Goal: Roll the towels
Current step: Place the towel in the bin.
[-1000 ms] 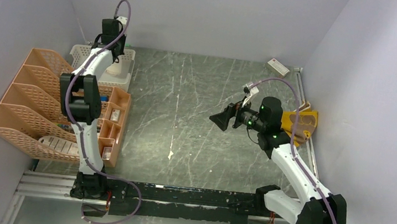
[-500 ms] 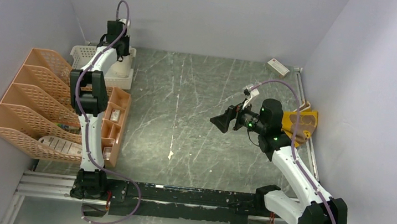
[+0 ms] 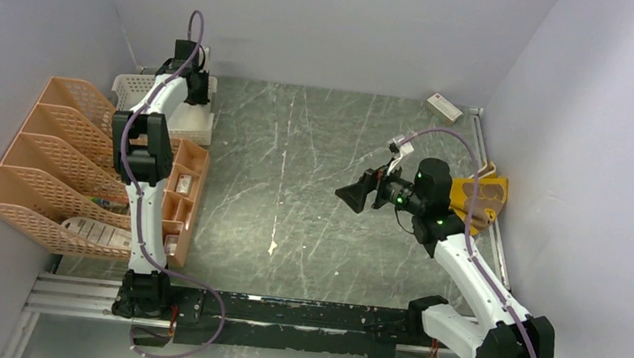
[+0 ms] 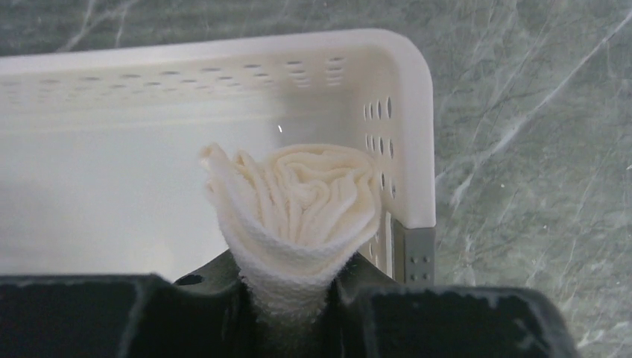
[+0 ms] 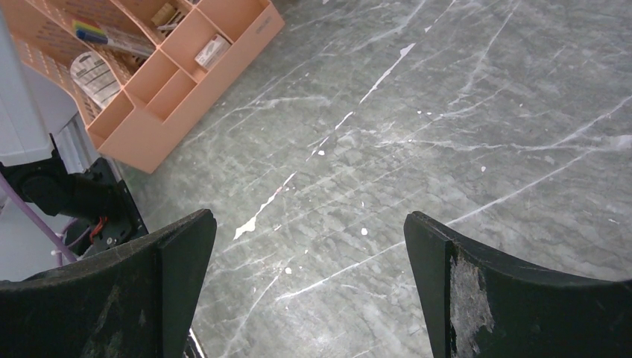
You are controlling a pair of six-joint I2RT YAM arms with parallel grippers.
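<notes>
Left fingers (image 4: pixel 212 292) pinch a rolled off-white towel (image 4: pixel 294 216), seen only wrist-side.

Off-white rolled cloth towel (image 4: pixel 298 201): lower end hidden between the black fingers of the left gripper (image 4: pixel 287 287), which the bottom edge cuts off.
White perforated plastic basket (image 4: pixel 417 134): left part runs out of frame.
Mustard-yellow cloth towel (image 3: pixel 490 193): partly covered by the right arm (image 3: pixel 465 257).
Small white-and-red box (image 3: pixel 444 108): markings too small to read.
Orange compartment organiser (image 3: pixel 203 176): contents too small to identify.
</notes>
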